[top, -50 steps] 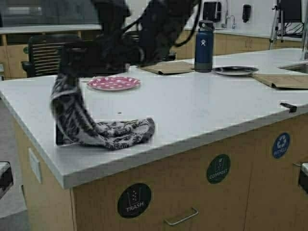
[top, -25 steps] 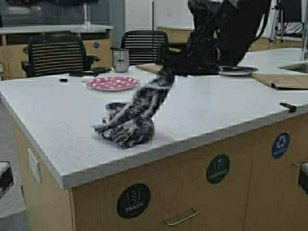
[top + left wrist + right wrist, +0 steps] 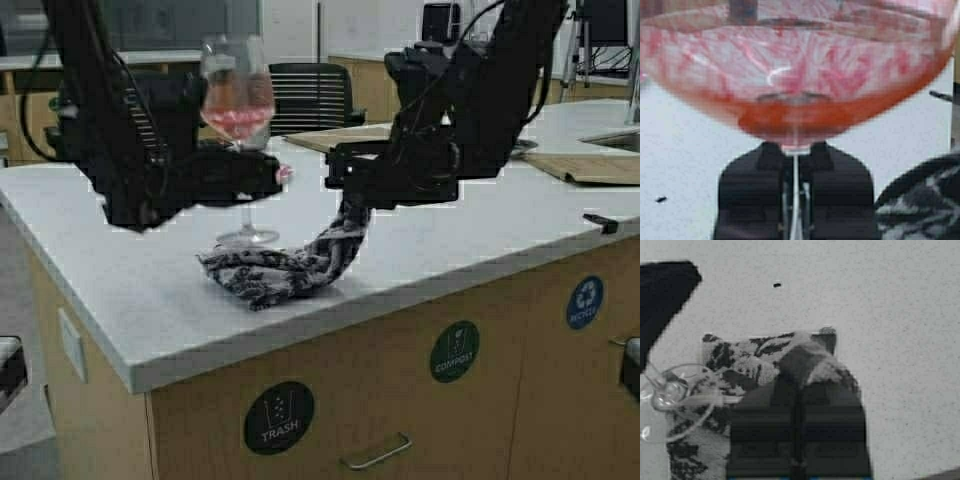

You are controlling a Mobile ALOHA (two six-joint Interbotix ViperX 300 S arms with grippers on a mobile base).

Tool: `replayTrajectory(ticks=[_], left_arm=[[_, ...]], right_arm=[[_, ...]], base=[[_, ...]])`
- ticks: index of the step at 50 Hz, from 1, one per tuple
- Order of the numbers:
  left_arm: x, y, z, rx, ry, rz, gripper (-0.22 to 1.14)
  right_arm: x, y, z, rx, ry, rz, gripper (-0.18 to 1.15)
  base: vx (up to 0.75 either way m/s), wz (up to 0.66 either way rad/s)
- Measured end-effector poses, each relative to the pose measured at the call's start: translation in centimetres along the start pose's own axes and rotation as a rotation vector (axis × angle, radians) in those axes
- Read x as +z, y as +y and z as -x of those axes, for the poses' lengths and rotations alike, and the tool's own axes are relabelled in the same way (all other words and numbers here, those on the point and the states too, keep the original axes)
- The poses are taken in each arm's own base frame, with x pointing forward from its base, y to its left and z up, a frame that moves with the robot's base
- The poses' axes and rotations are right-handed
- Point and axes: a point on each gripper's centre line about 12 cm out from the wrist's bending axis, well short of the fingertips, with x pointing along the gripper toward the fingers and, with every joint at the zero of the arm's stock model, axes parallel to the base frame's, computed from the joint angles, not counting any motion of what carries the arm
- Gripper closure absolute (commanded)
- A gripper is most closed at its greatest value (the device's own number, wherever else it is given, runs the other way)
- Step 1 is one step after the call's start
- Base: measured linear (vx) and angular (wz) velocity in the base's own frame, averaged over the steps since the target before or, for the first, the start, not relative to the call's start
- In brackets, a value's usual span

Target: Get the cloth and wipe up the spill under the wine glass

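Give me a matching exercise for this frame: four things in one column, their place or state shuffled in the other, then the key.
1. wine glass
2. cloth
3. left gripper
4. right gripper

A. bunched on the counter, one end lifted
B. shut on the glass stem
C. holds pink liquid
D. shut on the cloth's raised end

Pairs: 1-C, 2-A, 3-B, 4-D

The wine glass [image 3: 238, 120] is held above the desk [image 3: 450, 240], its stem in the left hand [image 3: 272, 178]. Just below its foot lies the cloth [image 3: 275, 272], one end rising rightward into the right hand [image 3: 345, 190].
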Motion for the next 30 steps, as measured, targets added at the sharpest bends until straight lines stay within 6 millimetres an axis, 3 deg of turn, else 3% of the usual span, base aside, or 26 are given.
replayTrajectory(ticks=[15,30], left_arm=[[-4.9,0.6,-1.9,-0.010,-0.026,-0.007,0.84],[-5.6,0.6,-1.6,-0.012,-0.047,-0.005,0.84]], right_arm=[[0.0,0.0,0.0,0.000,-0.003,-0.001,0.91],[0.1,0.0,0.0,0.002,-0.012,0.000,0.91]], base=[[0.00,0.00],[0.00,0.00]])
